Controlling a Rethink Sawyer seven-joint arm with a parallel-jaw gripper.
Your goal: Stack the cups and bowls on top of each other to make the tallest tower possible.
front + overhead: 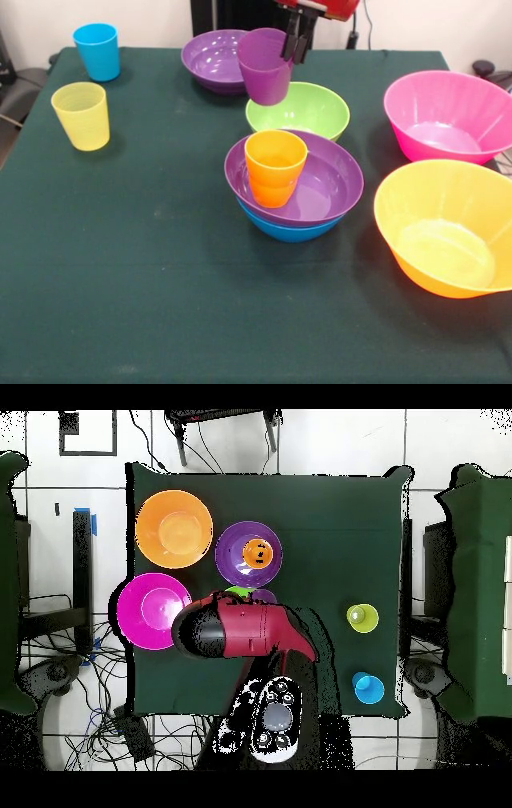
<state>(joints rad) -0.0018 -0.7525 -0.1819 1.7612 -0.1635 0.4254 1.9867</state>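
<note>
Claw (294, 46) is seen pinched on the rim of the purple cup (265, 67), which is held in the air above the green bowl (308, 112). Just nearer, the tower (293, 192) is formed of a blue bowl (290, 230), a purple bowl (324, 186) nested in it and an orange cup (274, 166) inside. The yellow cup (82, 116) and blue cup (98, 51) are set well apart at the far left of the desk (144, 272).

One camera sits low beyond a long edge of the green table (144, 264), looking across it, close enough that the orange bowl (448, 228) is cut by the picture's side. The other hangs high above, looking straight down, taking in all four table (330, 514) corners and floor around. Both share the tabletop and its bowls.
</note>
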